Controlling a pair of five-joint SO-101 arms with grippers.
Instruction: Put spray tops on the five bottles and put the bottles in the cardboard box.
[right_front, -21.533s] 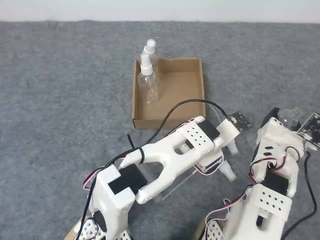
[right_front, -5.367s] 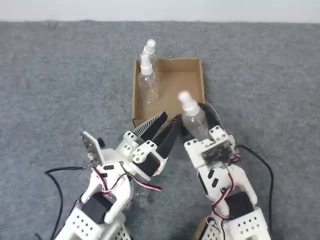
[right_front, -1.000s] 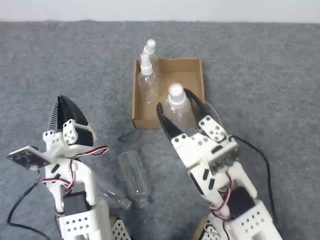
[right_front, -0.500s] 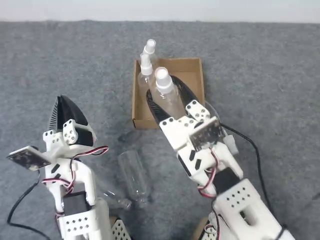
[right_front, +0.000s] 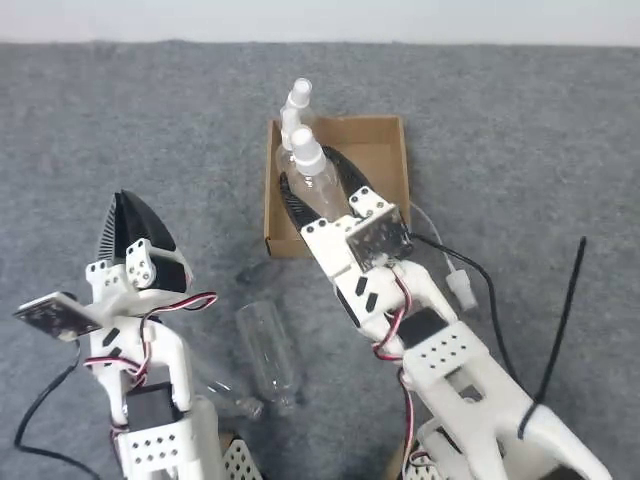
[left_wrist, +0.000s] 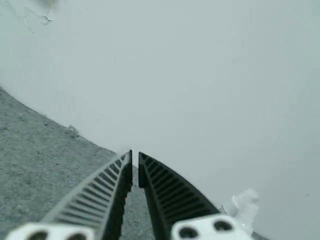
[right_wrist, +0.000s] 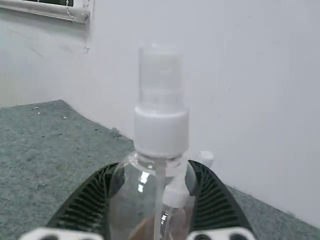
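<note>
Grey carpet (right_front: 520, 130) w/ white wall (right_front: 150, 20)

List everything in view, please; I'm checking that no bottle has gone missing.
cardboard box: one, brown, mid-carpet.
capped bottles: two, clear with white tops, upright in the box's far left corner.
held bottle: one, clear, white top, at the box's left side.
uncapped bottles: two, clear, lying on the carpet between the arms, one partly hidden.
spray top: one, white, loose beside the right arm.
carpet: grey.
left gripper: black, shut, raised left of the box.
right gripper: black, shut on the held bottle.
</note>
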